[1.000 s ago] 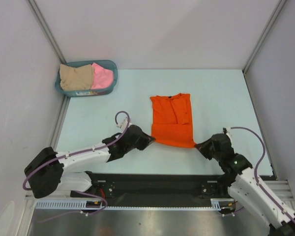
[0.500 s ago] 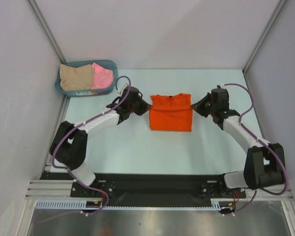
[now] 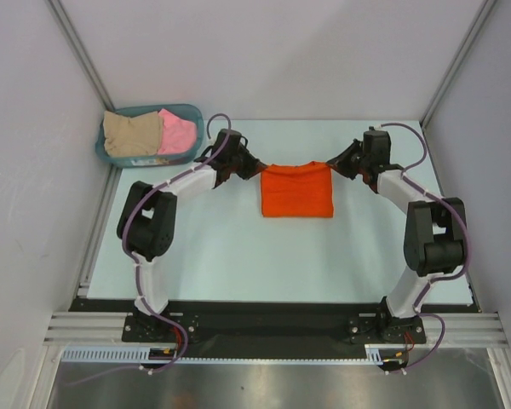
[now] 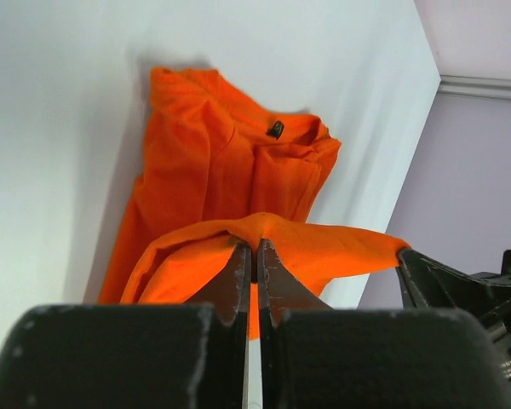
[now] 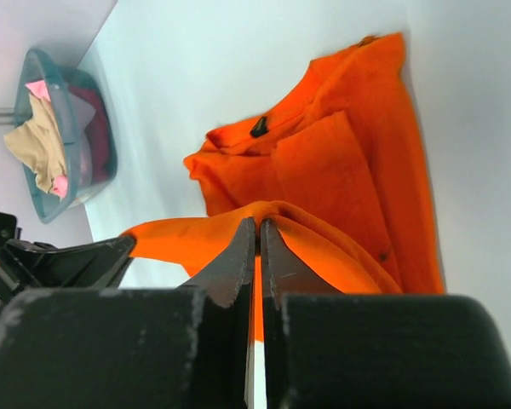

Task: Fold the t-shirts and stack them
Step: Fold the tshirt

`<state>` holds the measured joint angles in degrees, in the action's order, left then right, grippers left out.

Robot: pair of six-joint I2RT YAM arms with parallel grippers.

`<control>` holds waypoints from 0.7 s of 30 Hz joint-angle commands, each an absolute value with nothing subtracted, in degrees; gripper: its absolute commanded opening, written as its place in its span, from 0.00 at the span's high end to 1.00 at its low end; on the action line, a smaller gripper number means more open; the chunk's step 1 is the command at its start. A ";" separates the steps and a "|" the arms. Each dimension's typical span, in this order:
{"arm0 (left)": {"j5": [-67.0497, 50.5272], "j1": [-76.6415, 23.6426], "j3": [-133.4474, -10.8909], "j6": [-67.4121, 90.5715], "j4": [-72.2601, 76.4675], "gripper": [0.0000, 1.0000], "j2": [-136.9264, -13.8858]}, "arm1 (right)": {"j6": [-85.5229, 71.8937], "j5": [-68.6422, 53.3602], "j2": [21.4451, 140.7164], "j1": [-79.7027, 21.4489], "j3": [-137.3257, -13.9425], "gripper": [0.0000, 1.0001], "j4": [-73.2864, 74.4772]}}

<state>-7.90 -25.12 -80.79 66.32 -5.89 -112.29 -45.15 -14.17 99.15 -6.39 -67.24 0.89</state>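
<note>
Top external view: on the pale tabletop the orange t-shirt lies folded over itself, mid-table. At its far edge the left gripper and the right gripper each pinch a corner of the orange cloth, jaws pressed together on it. Farther off, at the far-left corner, a teal basket holds the beige t-shirt and the pink t-shirt.

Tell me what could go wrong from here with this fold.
The left gripper and right gripper each pinch a corner of the folded-over edge of the orange t-shirt, near its collar. Releasing unevenly could land the fold crooked. Pinched cloth might also cling to a retreating gripper and drag the fold open.
</note>
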 commanded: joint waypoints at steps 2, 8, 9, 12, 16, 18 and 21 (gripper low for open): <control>-9.49 -24.17 -86.92 63.37 -4.83 1.00 -115.30 | -43.77 -16.00 102.38 -5.01 -71.28 1.00 -3.34; -9.49 -23.12 -90.96 62.58 -5.62 1.00 -119.35 | -45.17 -18.89 106.87 -3.78 -74.35 1.00 -5.18; -9.93 -22.77 -91.75 62.67 -5.54 1.00 -120.31 | -45.35 -19.16 107.83 -3.61 -74.62 1.00 -5.36; -10.02 -22.33 -92.99 62.40 -5.54 1.00 -121.46 | -45.62 -19.51 109.24 -3.52 -75.67 1.00 -5.89; -9.05 -21.89 -94.48 61.96 -5.45 1.00 -122.78 | -45.79 -19.68 110.82 -2.90 -76.90 1.00 -6.41; -9.58 -21.45 -96.23 62.14 -5.36 1.00 -124.01 | -46.05 -20.04 111.70 -2.64 -77.87 1.00 -6.59; -10.81 -21.27 -98.86 62.05 -5.54 1.00 -126.21 | -46.58 -20.48 112.85 -2.46 -78.40 1.00 -7.29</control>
